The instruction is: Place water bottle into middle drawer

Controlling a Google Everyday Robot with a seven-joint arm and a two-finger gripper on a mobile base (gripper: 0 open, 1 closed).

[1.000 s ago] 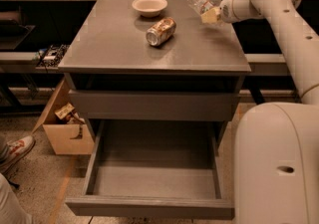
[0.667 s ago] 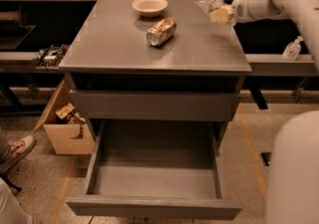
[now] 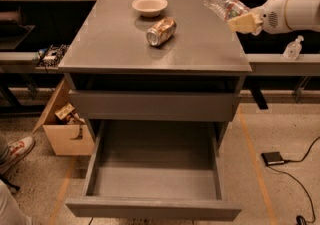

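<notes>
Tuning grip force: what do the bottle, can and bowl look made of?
Bottle: clear ribbed plastic, see-through, held by the pincer at the cabinet top's right rear edge. Can: likely thin metal, shiny glints. Bowl: pale, matte; ceramic or plastic, cannot tell.
</notes>
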